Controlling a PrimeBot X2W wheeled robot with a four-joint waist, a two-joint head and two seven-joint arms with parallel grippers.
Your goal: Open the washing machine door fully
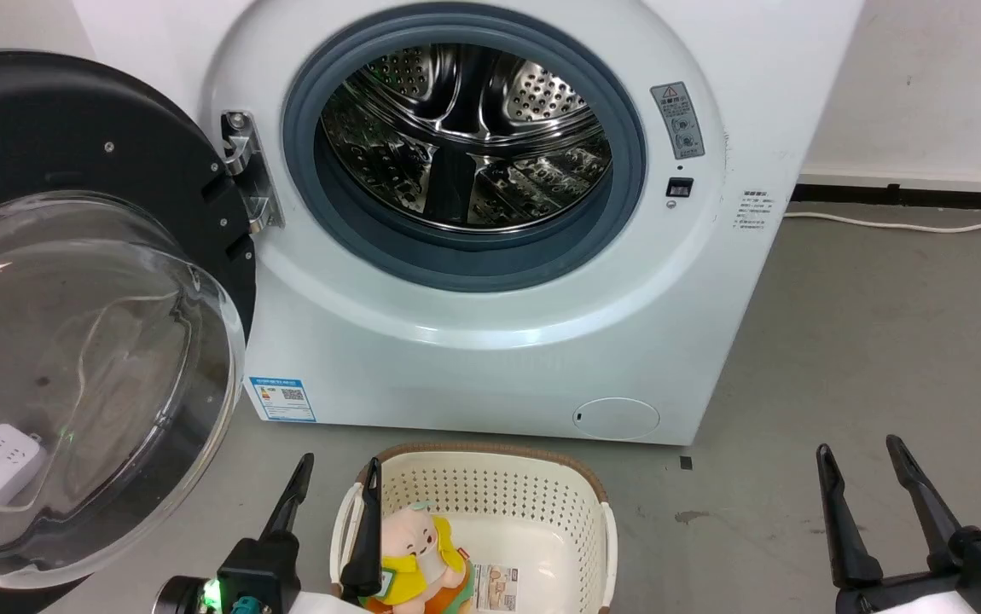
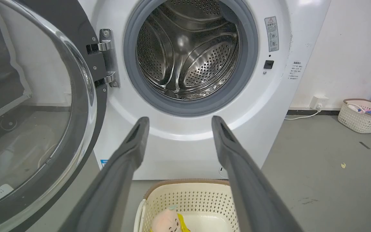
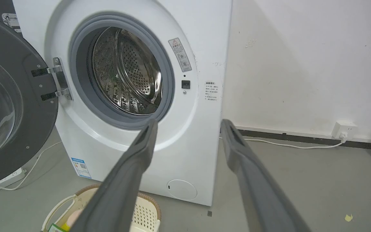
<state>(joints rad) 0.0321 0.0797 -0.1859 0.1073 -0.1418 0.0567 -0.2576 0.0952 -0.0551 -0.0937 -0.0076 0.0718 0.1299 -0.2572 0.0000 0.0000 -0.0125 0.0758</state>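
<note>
The door (image 1: 72, 162) stands swung wide, left of the drum (image 1: 465, 136). The left gripper (image 1: 340, 465) and right gripper (image 1: 858, 446) sit below the drum, both spread and empty, clear of the door. The opening looks finished; at most a last outward nudge remains.

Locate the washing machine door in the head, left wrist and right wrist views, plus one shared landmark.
Head view: washing machine door at the left edge, swung open, glass bowl towards the camera.
Left wrist view: door across the left third, cut by the left edge.
Right wrist view: door at the left edge, partly cut off.
Shared landmark: metal hinge at the door's right edge.
</note>
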